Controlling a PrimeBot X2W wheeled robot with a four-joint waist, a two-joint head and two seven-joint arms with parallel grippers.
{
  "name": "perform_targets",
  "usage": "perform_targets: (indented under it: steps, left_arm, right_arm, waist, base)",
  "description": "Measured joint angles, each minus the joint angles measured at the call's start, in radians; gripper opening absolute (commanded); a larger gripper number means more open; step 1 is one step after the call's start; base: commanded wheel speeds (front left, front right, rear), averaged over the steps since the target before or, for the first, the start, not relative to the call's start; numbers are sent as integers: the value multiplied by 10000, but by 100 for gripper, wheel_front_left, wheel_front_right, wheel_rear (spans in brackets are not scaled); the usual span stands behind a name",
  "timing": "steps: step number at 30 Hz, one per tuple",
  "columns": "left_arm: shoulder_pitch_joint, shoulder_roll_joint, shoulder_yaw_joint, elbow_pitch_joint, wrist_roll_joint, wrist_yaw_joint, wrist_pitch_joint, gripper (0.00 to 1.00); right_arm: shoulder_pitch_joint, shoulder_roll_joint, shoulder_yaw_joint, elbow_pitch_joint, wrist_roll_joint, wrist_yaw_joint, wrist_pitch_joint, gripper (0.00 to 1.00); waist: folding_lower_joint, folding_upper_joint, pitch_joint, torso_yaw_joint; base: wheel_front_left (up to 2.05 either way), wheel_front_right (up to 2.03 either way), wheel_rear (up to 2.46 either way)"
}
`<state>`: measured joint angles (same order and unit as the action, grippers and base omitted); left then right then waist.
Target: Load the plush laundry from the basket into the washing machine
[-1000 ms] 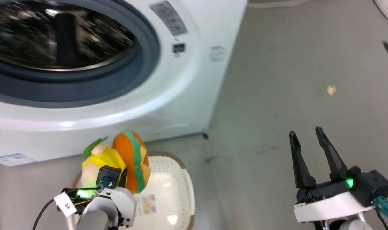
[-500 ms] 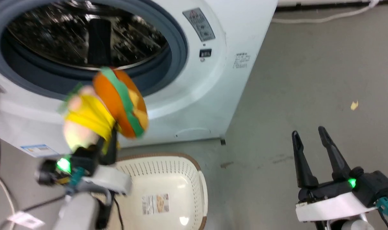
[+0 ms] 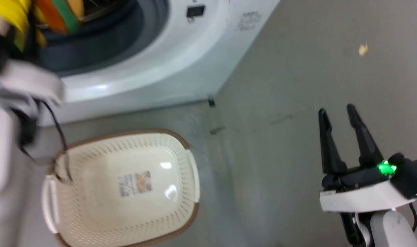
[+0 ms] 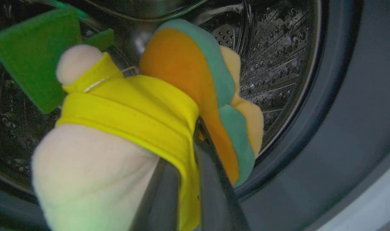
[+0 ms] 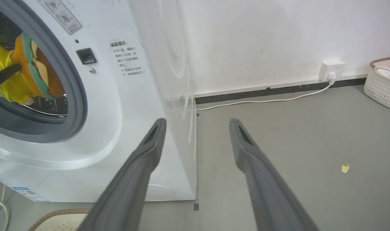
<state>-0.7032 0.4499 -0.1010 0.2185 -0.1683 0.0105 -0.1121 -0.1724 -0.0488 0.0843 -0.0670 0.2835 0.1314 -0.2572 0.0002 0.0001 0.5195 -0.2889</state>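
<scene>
The plush laundry, with its pink head, yellow garment and burger-like layers, hangs in the mouth of the washing machine, in front of the steel drum. My left gripper is shut on its yellow garment, and one dark finger rises into the fabric. The plush shows at the head view's top left, and as the plush inside the grey ring. The cream basket sits on the floor below the washer, holding just its label. My right gripper stands open over bare floor, seen also as the right gripper.
My pale left forearm and its cable cross the basket's left side. A yellow scrap lies on the grey floor. A wall socket with a white cord and a second basket stand by the far wall.
My left arm has lifted the plush from above the basket up into the washer's opening. The head view has shifted. The right gripper stays open but has moved a little.
</scene>
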Motion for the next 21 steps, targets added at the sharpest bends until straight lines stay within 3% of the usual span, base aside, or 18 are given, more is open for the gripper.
perform_targets:
  steps: [10,21]
  left_arm:
    - [-3809,1622,-255,1973,441,-943,2194,0]
    - [-5119,2080,-863,4188,506,-1252,3030,0]
  right_arm:
    - [-446,0,221,59,589,0,0,100]
    - [-640,0,412,174,861,0,0,100]
  waist:
    - [1,0,1709,-950]
    - [0,0,2331,-1522]
  base:
    - [0,0,0]
    - [0,0,0]
